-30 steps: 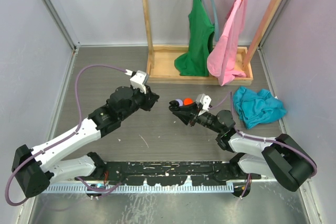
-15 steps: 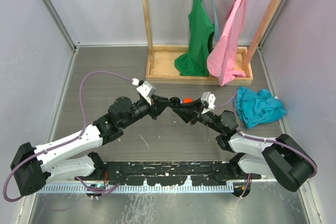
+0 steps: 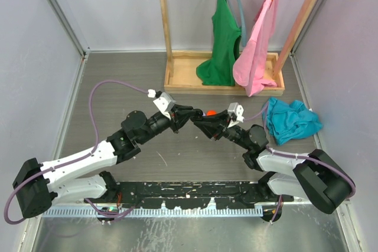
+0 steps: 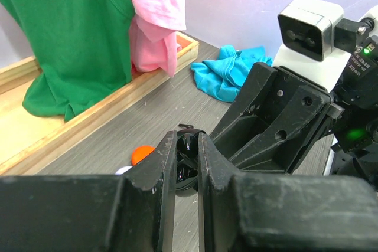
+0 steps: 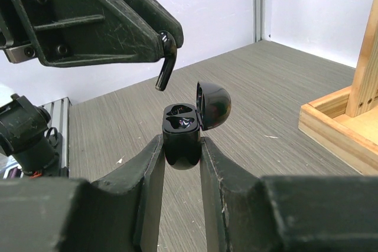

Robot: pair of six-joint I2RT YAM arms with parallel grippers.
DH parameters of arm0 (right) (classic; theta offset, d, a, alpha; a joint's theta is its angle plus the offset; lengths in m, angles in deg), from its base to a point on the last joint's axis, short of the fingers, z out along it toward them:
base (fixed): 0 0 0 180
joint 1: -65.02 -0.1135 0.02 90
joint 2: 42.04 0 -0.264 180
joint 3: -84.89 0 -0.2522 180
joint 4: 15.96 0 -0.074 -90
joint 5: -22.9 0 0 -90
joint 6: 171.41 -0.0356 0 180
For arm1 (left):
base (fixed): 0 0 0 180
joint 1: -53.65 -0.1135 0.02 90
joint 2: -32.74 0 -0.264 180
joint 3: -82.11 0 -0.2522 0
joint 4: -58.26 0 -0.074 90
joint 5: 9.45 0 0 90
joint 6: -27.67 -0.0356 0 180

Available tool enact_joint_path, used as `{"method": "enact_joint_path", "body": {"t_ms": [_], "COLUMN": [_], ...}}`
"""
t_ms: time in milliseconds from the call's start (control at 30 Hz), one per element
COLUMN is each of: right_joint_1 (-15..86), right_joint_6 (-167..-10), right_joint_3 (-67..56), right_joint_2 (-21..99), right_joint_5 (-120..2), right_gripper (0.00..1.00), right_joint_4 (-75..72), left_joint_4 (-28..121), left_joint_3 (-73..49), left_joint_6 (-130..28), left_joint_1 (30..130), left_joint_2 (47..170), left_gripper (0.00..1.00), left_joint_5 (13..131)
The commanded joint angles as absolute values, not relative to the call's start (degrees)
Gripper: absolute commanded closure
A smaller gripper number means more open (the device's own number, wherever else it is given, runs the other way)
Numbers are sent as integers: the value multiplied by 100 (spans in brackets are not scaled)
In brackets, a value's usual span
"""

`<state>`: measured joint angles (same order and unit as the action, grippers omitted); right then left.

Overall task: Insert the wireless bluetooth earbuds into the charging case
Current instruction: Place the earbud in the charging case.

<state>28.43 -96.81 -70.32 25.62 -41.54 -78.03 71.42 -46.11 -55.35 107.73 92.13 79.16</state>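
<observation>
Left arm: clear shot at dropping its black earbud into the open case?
Probably yes. The black earbud in the left jaws hangs just above the charging case, which the right jaws hold with its lid swung open away from the approach. Nothing sits between.

A second ago the left end effector (image 3: 189,115) hangs near the middle of the table (image 3: 118,81), a little apart from the right end effector (image 3: 198,121). Now it is swung in closer, tips nearly meeting the right one's. The black earbud (image 5: 166,60) it pinches now sits just above the open charging case (image 5: 182,137).
</observation>
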Motion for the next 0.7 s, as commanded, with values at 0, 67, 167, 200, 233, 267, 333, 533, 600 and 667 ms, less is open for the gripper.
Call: {"method": "enact_joint_path", "body": {"t_ms": [0,67,167,200,233,267,333,533,600,667], "right_joint_1": [2824,2820,2822,2820,2821,2822,2820,2820,2821,2820], "right_joint_6": [-9797,-9802,-9796,-9794,-9793,-9781,-9746,-9622,-9605,-9594], "right_joint_3": [-7019,-7034,-7037,-7038,-7031,-7015,-7002,-6988,-6995,-6995], "right_joint_2": [2545,2519,2469,2449,2438,2433,2432,2492,2498,2489], "right_joint_5": [-4147,-4152,-4178,-4187,-4192,-4190,-4172,-4179,-4170,-4158], "right_gripper": [99,99,99,99,99,99,99,99,99,99], "right_joint_4": [-8392,-8393,-8387,-8380,-8376,-8365,-8316,-8292,-8312,-8319], "left_joint_4": [7720,7726,7734,7734,7737,7737,7734,7736,7737,7737], "left_joint_3": [-4499,-4506,-4519,-4527,-4528,-4528,-4513,-4510,-4506,-4495], "left_joint_6": [-5762,-5787,-5889,-5932,-5961,-5987,-6040,-6216,-6279,-6331], "left_joint_1": [10855,10889,10970,10997,11028,11044,11094,11229,11277,11320], "left_joint_2": [9322,9365,9412,9422,9420,9424,9411,9421,9438,9452], "left_gripper": [92,92,92,92,92,92,93,93,93,93], "left_joint_5": [7914,7917,7969,8012,8041,8053,8080,8258,8329,8402]}}
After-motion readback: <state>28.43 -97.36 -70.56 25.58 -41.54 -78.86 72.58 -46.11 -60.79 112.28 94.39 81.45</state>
